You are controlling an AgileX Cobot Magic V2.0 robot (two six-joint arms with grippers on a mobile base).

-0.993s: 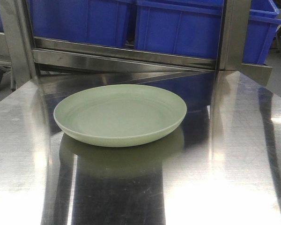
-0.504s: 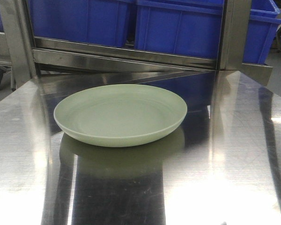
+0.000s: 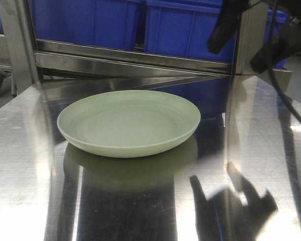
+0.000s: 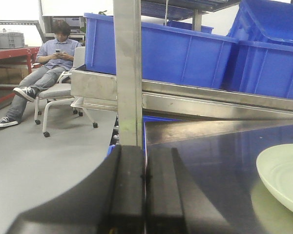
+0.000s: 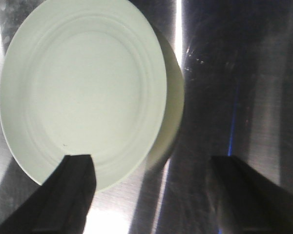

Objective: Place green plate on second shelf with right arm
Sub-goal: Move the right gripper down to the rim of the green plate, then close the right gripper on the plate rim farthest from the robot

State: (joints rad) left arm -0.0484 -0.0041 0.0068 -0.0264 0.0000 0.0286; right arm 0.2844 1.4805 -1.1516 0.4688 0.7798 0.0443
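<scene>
The pale green plate (image 3: 128,123) lies flat and empty on a shiny steel surface (image 3: 35,165). My right gripper (image 3: 247,42) hangs open above the plate's far right side, its two black fingers spread wide, clear of the plate. From the right wrist, the green plate (image 5: 83,92) fills the upper left, and the right gripper (image 5: 151,163) has one finger over the plate's near rim and the other over bare steel. My left gripper (image 4: 146,156) is shut on nothing, raised above the surface's left edge, with the plate's rim (image 4: 283,175) off to its right. I cannot tell which level is the second shelf.
Behind the plate a steel rack rail (image 3: 130,63) carries large blue bins (image 3: 190,30). A steel upright post (image 4: 128,73) stands just ahead of the left gripper. A seated person (image 4: 44,68) is on a chair to the far left, on the grey floor.
The right arm has come into the front view at the top right, with its gripper open; its reflection now shows on the steel. The plate has not moved.
</scene>
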